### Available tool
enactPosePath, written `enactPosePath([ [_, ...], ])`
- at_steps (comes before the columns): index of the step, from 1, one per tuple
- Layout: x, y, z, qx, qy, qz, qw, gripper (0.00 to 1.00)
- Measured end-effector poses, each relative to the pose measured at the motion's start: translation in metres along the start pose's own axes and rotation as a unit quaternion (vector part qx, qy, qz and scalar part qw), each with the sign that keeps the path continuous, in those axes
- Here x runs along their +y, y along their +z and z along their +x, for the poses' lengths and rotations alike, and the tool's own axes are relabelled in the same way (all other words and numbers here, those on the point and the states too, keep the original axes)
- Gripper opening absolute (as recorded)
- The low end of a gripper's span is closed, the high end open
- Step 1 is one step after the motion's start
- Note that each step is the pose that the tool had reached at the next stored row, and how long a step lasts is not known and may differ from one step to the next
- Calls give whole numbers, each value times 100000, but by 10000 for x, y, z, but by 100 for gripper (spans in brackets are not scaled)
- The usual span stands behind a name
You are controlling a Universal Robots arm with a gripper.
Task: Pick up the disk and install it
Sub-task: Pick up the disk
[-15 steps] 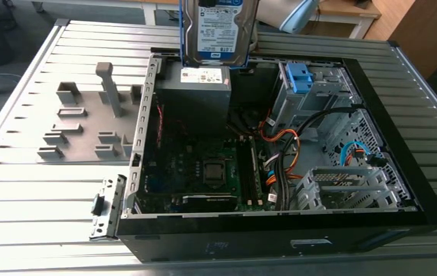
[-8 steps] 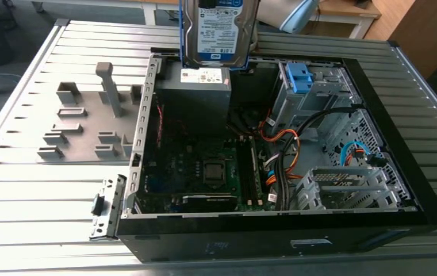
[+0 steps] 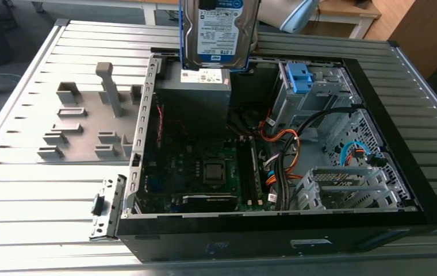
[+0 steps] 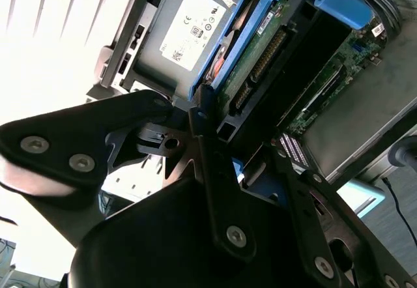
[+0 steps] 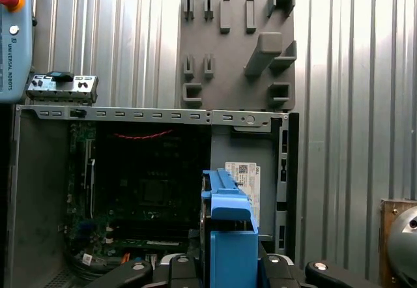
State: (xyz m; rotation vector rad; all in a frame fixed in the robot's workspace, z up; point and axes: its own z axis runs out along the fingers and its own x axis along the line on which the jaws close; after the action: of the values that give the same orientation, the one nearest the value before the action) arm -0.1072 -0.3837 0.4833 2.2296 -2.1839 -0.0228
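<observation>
Hanging upright above the open computer case (image 3: 425, 190), the disk (image 3: 218, 31) is seen at 12 o'clock in the exterior view. Its white-and-blue label is turned to the camera, and both long edges are framed by its blue caddy. Its lower edge is placed just above the grey power-supply box (image 3: 195, 95), which is set in the case's 11 o'clock corner; whether the two touch cannot be told.

In the second wrist view the gripper (image 4: 215, 131) is shown closed on the disk (image 4: 273, 47), with the black fingers (image 4: 130, 115) pressed against the sides of the blue caddy. The power-supply box (image 4: 189, 21) is seen just beyond it. In the first wrist view the disk (image 5: 228, 236) is seen edge-on over the case interior.

Inside the case, the motherboard (image 3: 203, 167) is laid toward 7 o'clock. A bundle of orange and black cables (image 3: 284, 144) is run through the middle. A bare blue bracket (image 3: 299, 77) is seated in the drive cage at 1 o'clock. A grey fixture plate (image 3: 80, 129) with upright pegs is laid on the ribbed metal table (image 3: 34, 201) at 9 o'clock from the case, well apart from the disk.
</observation>
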Motion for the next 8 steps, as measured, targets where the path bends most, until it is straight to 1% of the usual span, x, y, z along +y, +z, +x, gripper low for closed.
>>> enactPosePath([
  [8, 1, 2, 36, 1, 1, 1, 100000, 36],
])
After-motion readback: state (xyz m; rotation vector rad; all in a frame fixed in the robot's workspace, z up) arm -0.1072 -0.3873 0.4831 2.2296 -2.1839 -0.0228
